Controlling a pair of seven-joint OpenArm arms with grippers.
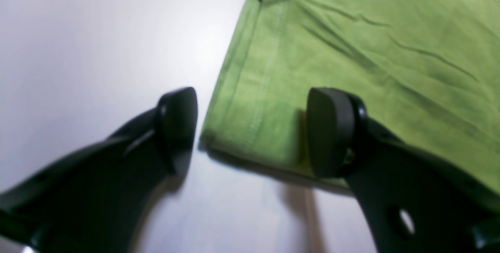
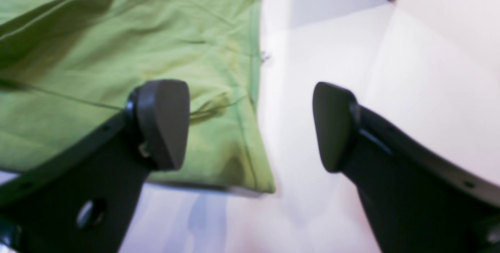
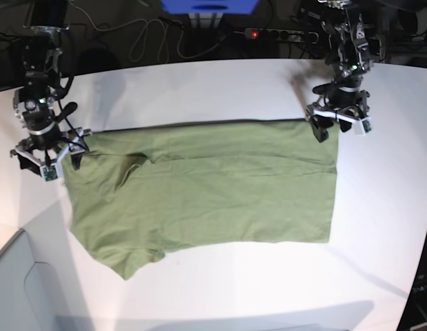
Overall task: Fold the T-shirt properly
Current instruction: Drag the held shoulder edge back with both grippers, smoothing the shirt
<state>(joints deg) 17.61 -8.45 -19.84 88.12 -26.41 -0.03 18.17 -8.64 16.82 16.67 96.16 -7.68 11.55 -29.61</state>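
We found the left tool (image 1: pixel 252 132) standing wide, its jaws well apart and holding nothing. In the left wrist view, one fingertip (image 1: pixel 177 128) hung over the bare white surface (image 1: pixel 97 42) and the other over the green cloth, so the jaws straddled a stitched corner of the T-shirt (image 1: pixel 351 50). Whether either pad touched the fabric we could not tell.

The right tool (image 2: pixel 250 126) was likewise spread wide and empty. In the right wrist view, one of its fingertips (image 2: pixel 164 122) sat above the shirt's wrinkled edge and the other above the pale surface, with a hemmed corner of the cloth between them.

From the base view, we saw the left tool (image 3: pixel 339 123) at the far right corner of the garment and the right tool (image 3: pixel 46 153) at its far left corner. The T-shirt (image 3: pixel 213 186) lay spread flat across the middle of the white surface (image 3: pixel 199 83), olive-green, lightly creased, with a sleeve jutting out at the near left.

Beyond the far edge of the surface ran dark cables (image 3: pixel 147 38) and a power strip (image 3: pixel 275 33) with a red light.
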